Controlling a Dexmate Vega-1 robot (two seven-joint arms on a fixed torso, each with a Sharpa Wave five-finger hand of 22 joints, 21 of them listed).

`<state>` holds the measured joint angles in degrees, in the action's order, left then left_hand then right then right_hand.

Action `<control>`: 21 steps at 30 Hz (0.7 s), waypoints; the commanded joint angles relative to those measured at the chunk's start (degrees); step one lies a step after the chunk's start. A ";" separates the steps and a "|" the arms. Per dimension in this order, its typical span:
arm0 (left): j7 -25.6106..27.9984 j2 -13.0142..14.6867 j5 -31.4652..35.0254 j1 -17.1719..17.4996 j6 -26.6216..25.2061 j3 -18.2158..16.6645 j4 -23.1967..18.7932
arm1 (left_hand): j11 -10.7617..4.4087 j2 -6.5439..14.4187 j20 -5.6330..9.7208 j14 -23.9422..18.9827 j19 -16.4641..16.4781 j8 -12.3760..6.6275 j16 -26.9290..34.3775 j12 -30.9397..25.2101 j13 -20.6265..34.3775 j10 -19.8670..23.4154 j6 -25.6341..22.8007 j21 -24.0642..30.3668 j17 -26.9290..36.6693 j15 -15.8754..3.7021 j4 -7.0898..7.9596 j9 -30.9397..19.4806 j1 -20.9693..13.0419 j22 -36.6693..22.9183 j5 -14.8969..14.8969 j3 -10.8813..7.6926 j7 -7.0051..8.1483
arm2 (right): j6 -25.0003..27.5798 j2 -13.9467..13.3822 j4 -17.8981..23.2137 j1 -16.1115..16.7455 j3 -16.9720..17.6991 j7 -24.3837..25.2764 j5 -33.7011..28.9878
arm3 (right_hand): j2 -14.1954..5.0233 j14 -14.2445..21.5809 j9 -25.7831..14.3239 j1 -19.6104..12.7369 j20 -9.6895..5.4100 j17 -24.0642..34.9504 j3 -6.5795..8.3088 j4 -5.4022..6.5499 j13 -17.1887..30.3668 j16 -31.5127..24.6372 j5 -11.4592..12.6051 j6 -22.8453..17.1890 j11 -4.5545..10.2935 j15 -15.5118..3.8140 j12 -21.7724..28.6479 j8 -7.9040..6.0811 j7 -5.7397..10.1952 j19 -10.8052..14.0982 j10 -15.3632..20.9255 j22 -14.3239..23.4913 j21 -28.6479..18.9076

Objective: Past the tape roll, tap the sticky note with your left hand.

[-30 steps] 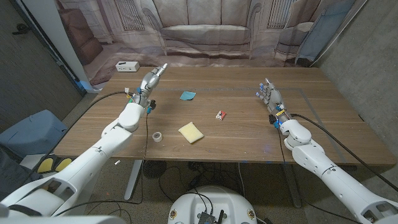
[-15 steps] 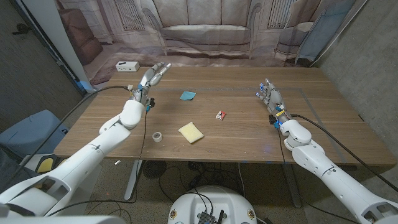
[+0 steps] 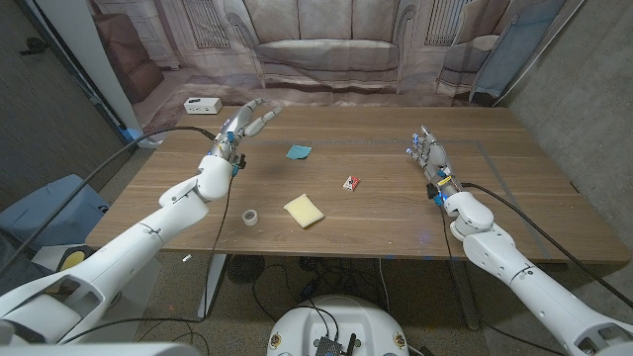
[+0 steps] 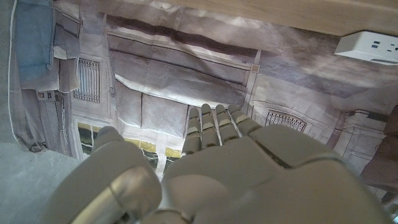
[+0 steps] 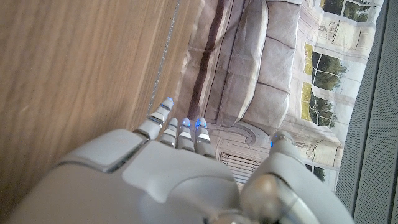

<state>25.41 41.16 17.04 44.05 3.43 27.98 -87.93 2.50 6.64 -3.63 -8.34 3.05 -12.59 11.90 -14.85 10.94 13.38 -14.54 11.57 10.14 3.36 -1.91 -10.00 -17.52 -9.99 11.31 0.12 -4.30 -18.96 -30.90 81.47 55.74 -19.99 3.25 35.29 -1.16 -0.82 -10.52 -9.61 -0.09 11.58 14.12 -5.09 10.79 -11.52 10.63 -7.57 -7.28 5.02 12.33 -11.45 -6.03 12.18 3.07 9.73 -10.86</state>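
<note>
A small blue sticky note (image 3: 299, 151) lies on the wooden table (image 3: 396, 213) toward its far middle. The tape roll (image 3: 251, 217) stands near the front edge, left of centre. My left hand (image 3: 247, 121) is raised over the far left part of the table, left of the blue note and well beyond the tape roll, fingers apart and holding nothing. From the left wrist view the left hand (image 4: 211, 162) points its straight fingers at the backdrop. My right hand (image 3: 427, 153) stays at the table's right side, fingers extended and empty; the right hand (image 5: 174, 168) is beside bare wood.
A yellow pad (image 3: 304, 210) lies right of the tape roll. A small red and white item (image 3: 351, 183) sits mid-table. A white power strip (image 3: 202, 105) rests at the far left corner, the power strip (image 4: 368, 45) close to my left hand. A printed sofa backdrop hangs behind.
My left hand has moved away from me and to the right, nearer the blue note, with its fingers still open. The right hand and the objects have stayed put.
</note>
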 commanded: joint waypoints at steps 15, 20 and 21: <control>-7.67 3.53 6.77 -4.49 -10.32 4.61 -5.79 | 0.64 -0.01 -0.79 -0.29 -1.31 -0.59 -0.68 0.30 0.19 0.69 -2.77 -0.64 0.10 0.14 -0.43 -0.32 -0.29 -0.17 -0.13 -0.14 0.08 | -1.13 0.62 -0.02 0.92 0.24 0.68 0.10 | -0.33 0.12 -0.23 -0.11 0.46 0.19 0.12 -0.47 0.24 -0.33 0.23 -0.76 0.02 0.39 -0.30 0.02 0.16 0.60 0.31 0.12 -0.31; -9.45 3.53 7.22 -5.62 -11.24 5.32 -5.95 | 1.32 -0.03 -1.32 0.55 -2.17 -0.59 -1.07 0.89 0.22 -0.30 -3.82 -0.85 0.13 0.41 -0.27 -0.32 0.07 -0.20 -0.17 -0.06 -0.34 | -1.13 0.40 0.25 1.25 0.35 0.74 0.10 | -0.41 0.16 -0.23 -0.09 0.52 0.20 0.10 -0.47 0.24 -0.34 0.23 -0.85 -0.07 0.40 -0.34 0.02 0.23 0.62 0.28 0.12 -0.32; -10.06 3.57 7.49 -5.93 -11.74 5.57 -6.07 | 1.32 -0.04 -1.32 0.92 -2.38 -0.59 -1.20 1.05 0.23 -0.59 -4.10 -0.88 0.14 0.55 -0.23 -0.32 0.17 -0.20 -0.17 -0.04 -0.40 | -0.89 0.42 0.48 1.40 0.44 0.95 0.29 | -0.41 0.18 -0.23 -0.07 0.56 0.21 0.09 -0.47 0.24 -0.35 0.23 -0.90 -0.04 0.40 -0.34 0.00 0.26 0.61 0.28 0.12 -0.31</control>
<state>19.57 44.31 23.12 40.21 -5.15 32.01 -92.96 3.43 6.64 -4.70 -8.20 1.34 -13.08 11.01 -14.07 11.08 13.06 -17.88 10.79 10.14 3.80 -1.91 -9.99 -17.51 -9.99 11.31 0.12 -4.67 -20.00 -30.34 81.45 56.48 -19.83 3.96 35.14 -1.15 -0.83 -10.52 -9.60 0.22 11.58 14.12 -5.09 10.78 -11.52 10.63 -7.89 -7.27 5.01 11.98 -11.45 -5.72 12.49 3.07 9.73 -10.85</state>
